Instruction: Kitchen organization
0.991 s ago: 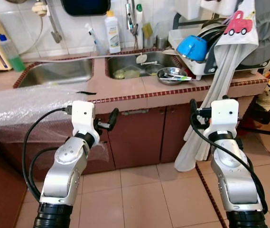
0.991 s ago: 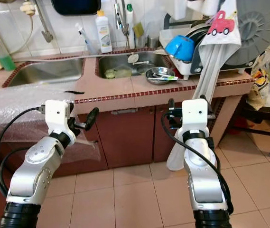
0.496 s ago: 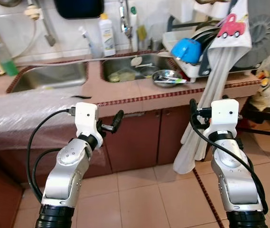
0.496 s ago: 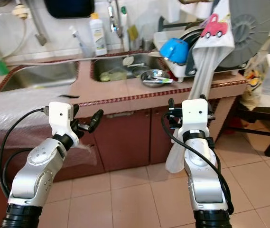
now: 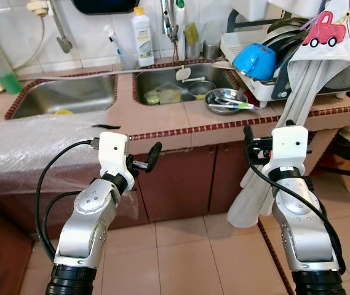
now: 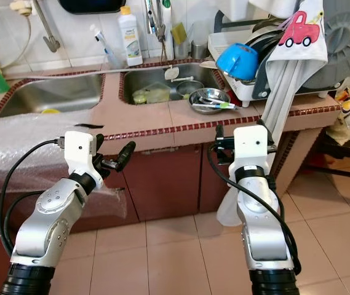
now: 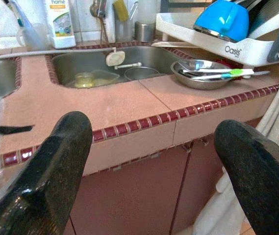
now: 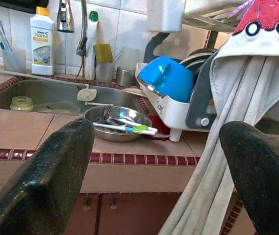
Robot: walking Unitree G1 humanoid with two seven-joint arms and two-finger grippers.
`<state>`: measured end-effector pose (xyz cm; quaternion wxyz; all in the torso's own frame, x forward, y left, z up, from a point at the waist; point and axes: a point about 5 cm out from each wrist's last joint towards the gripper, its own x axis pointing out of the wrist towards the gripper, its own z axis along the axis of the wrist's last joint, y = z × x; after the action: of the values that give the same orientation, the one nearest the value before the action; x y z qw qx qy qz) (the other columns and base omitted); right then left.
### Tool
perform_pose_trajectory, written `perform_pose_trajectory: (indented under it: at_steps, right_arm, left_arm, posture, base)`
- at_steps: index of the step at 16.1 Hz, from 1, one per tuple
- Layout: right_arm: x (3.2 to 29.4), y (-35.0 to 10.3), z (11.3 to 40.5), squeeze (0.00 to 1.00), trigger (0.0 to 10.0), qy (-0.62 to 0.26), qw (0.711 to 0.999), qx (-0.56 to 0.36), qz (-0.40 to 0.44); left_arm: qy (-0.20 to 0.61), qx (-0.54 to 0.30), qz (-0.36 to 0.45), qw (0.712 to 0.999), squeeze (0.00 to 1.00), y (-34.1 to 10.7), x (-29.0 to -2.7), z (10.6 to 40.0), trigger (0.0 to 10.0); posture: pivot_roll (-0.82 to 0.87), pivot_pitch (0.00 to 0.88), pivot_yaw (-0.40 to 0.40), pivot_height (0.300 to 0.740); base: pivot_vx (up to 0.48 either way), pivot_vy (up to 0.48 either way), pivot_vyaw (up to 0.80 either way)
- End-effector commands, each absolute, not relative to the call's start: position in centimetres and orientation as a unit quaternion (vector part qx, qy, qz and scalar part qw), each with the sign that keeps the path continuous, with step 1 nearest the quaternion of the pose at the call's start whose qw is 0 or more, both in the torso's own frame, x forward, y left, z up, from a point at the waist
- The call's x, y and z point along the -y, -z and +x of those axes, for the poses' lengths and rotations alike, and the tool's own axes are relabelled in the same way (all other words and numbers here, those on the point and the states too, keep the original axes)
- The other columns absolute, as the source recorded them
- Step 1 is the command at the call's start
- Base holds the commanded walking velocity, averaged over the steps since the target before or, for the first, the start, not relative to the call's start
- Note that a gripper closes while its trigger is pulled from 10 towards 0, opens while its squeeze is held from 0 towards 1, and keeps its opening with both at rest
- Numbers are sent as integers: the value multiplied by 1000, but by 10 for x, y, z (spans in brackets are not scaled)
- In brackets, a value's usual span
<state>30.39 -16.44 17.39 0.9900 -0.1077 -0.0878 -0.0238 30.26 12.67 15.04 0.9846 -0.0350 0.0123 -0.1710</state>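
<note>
I stand before a reddish kitchen counter (image 5: pixel 181 123) with a double sink (image 5: pixel 171 80). A steel bowl (image 5: pixel 225 100) holding utensils sits on the counter beside a white dish rack (image 5: pixel 239 44) with a blue bowl (image 5: pixel 254 59) in it. Both arms are raised in front of the cabinet doors, short of the counter edge. My left gripper (image 5: pixel 147 158) is open and holds nothing, pointing at the counter by the right basin. My right gripper (image 5: pixel 251 141) is open too, aimed toward the steel bowl (image 8: pixel 119 122) and the rack.
A clear plastic sheet (image 5: pixel 27 144) covers the counter's left part, with a thin black item (image 5: pixel 107 127) at its edge. A white towel (image 5: pixel 291 117) hangs from the rack down past the counter, right beside my right arm. A detergent bottle (image 5: pixel 142 38) stands behind the sink. Tiled floor lies below.
The whole picture has shifted as the camera moved, and the counter now shows from a slightly higher angle. Both arms keep the same raised pose with fingers open.
</note>
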Motion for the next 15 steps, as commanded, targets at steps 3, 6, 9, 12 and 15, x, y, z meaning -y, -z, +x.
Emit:
perform_pose_trajectory:
  at_steps: [3, 6, 9, 12, 15]
  right_arm:
    - [165, -177, 304, 0, 10000, 27, 990, 90, -107]
    - [165, -176, 305, 0, 10000, 25, 990, 89, -107]
    - [164, -176, 305, 0, 10000, 23, 990, 87, -108]
    - [163, -176, 307, 0, 10000, 20, 990, 86, -108]
    - [162, -176, 307, 0, 10000, 15, 990, 90, -111]
  left_arm:
    - [181, -9, -35, 983, 0, -153, -125, 300, 10000]
    - [181, -10, -35, 983, 0, -153, -125, 300, 10000]
    - [185, -13, -37, 982, 0, -151, -123, 299, 10000]
    - [180, -14, -37, 983, 0, -150, -124, 299, 10000]
    - [166, -23, -33, 985, 0, -147, -127, 301, 10000]
  posture:
    - [32, 0, 81, 740]
    - [33, 0, 79, 740]
    - [33, 0, 75, 740]
    - [35, 0, 73, 740]
    - [35, 0, 73, 740]
  base:
    - [115, 0, -685]
    - [0, 0, -777]
    - [0, 0, -775]
    - [0, 0, -777]
    - [0, 0, -254]
